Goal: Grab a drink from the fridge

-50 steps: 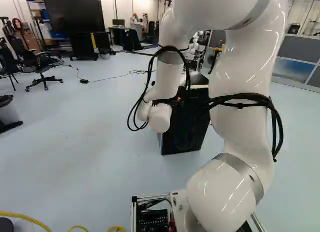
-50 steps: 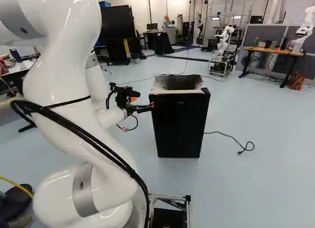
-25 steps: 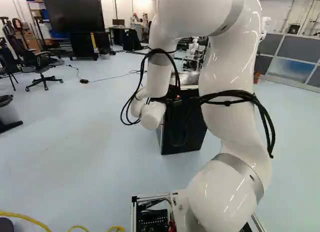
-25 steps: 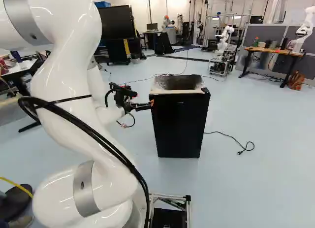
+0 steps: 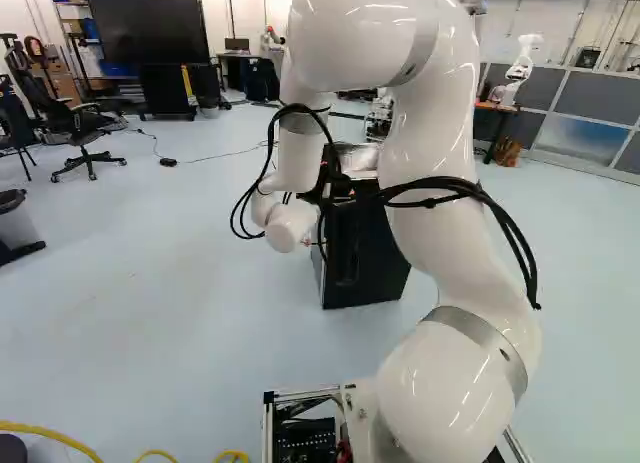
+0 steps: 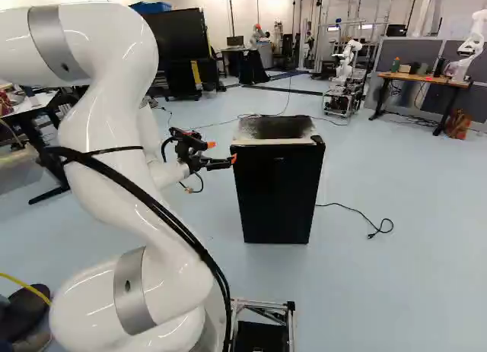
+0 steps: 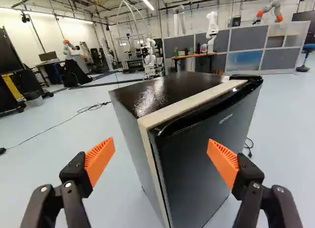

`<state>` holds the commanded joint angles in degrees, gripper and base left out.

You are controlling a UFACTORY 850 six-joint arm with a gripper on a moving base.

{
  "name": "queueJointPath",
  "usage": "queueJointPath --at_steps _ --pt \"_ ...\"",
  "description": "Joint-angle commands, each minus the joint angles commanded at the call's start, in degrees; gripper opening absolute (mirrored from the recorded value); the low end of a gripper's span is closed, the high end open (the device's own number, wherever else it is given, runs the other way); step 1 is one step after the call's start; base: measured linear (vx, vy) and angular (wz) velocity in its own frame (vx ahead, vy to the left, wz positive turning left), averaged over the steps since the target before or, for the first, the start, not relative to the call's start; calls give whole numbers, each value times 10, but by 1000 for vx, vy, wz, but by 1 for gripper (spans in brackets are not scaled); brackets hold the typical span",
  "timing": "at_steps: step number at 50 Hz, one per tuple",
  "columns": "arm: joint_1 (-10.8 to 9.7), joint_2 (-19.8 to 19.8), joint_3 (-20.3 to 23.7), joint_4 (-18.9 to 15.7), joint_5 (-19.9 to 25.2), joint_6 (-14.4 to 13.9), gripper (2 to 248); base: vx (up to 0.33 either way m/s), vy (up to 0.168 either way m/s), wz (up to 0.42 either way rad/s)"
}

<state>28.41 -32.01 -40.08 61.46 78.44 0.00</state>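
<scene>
The floor [image 5: 180,253] is shown the same in both base views, so the base has not been moved. Along the far side, more of the grey partition [image 5: 598,101] has been uncovered at the right of the left base view.

The arm [image 5: 430,143] has been swung against its lowest joint: its upper part is carried further left in the left base view, and its raised bend is brought further into the right base view. The black cables [image 5: 430,185] strapped to it have been carried along.

The fridge [image 6: 278,188] is left where it was, upright on the floor ahead of the arm, with its door [image 7: 192,164] closed. The wooden table [image 6: 426,80] and another robot [image 6: 470,48], mostly hidden by the arm before, have been brought into sight in the left base view.

The gripper [image 6: 222,152] has been shifted only slightly and is held beside the near left corner of the fridge's top. It is released, its orange fingers [image 7: 101,156] spread wide with nothing grasped; the fridge's front corner is seen ahead, between them. The power cord [image 6: 351,208] is laid on the floor, right of the fridge in the right base view.
</scene>
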Motion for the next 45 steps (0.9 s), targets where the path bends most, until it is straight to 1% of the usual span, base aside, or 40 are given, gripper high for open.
queueJointPath --at_steps 12,19,27,35,38,45 --pt "-5 -47 -48 33 0 0 247 0 0 0" --pt "-9 -69 -67 53 0 0 247 0 0 0" --pt "-11 -79 -74 75 0 0 247 0 0 0" --pt "-11 -80 -76 81 0 0 247 0 0 0" --pt "-11 -80 -76 81 0 -6 247 0 0 0" --pt "-11 -80 -76 82 0 -36 247 0 0 0"
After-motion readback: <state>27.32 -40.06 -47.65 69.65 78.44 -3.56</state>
